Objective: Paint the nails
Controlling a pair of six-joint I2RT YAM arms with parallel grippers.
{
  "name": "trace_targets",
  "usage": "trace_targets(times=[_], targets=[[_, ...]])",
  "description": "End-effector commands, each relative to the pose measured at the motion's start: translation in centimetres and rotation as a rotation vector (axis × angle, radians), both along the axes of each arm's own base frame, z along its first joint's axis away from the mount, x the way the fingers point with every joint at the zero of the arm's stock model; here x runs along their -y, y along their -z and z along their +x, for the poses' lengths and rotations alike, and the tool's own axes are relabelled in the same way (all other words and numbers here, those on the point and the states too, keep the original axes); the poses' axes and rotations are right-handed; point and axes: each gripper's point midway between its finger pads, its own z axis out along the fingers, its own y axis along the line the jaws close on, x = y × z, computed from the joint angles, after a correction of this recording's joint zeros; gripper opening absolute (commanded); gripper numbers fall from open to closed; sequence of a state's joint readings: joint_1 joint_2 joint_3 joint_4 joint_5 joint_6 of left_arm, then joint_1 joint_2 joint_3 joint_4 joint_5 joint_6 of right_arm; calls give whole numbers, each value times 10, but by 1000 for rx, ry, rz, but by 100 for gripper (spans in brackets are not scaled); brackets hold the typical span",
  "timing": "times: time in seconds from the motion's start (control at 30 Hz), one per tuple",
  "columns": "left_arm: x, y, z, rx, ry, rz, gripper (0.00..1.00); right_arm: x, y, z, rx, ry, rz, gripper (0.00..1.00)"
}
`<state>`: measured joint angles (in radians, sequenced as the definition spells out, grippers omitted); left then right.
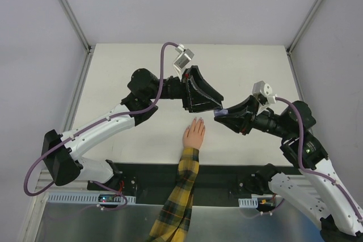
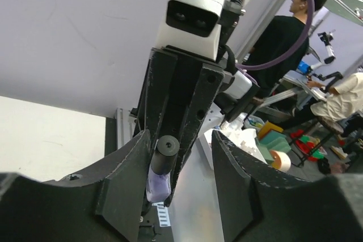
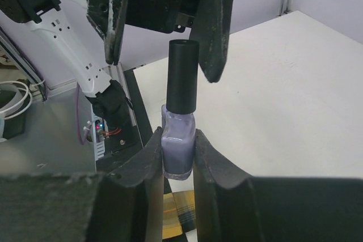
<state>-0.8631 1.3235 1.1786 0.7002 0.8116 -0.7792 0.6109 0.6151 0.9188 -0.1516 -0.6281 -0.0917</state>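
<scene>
A pale hand (image 1: 193,135) in a yellow-and-dark plaid sleeve (image 1: 178,196) lies palm down on the white table, fingers pointing away from the arm bases. Its nails (image 1: 198,121) are too small to make out their colour. My right gripper (image 1: 222,113) (image 3: 178,151) is shut on a small purple bottle (image 3: 178,145) just right of the fingertips and holds it on its side. My left gripper (image 1: 214,106) (image 2: 181,140) stands open around the bottle's black cap (image 3: 182,77) (image 2: 164,151). A gap shows on each side of the cap, which sits nearer one finger (image 2: 127,168).
The white table (image 1: 142,72) stretches behind the grippers, with grey walls and metal posts at its far corners. A black base strip (image 1: 227,174) runs along the near edge. The plaid sleeve (image 3: 181,213) comes in over the near edge.
</scene>
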Motion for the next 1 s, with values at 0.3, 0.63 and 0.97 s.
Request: trace_targets(times=[0.3,0.63,0.97], targets=[[-1,-6,-8,62,43,17,0,-2,-12,14,30,31,51,0],[31,43,90,-85,-794,356,0,64,-11,96,215,799,-129,0],[54,22,73,-58,-665,314,0,37,-8,74,273,578,-116,0]])
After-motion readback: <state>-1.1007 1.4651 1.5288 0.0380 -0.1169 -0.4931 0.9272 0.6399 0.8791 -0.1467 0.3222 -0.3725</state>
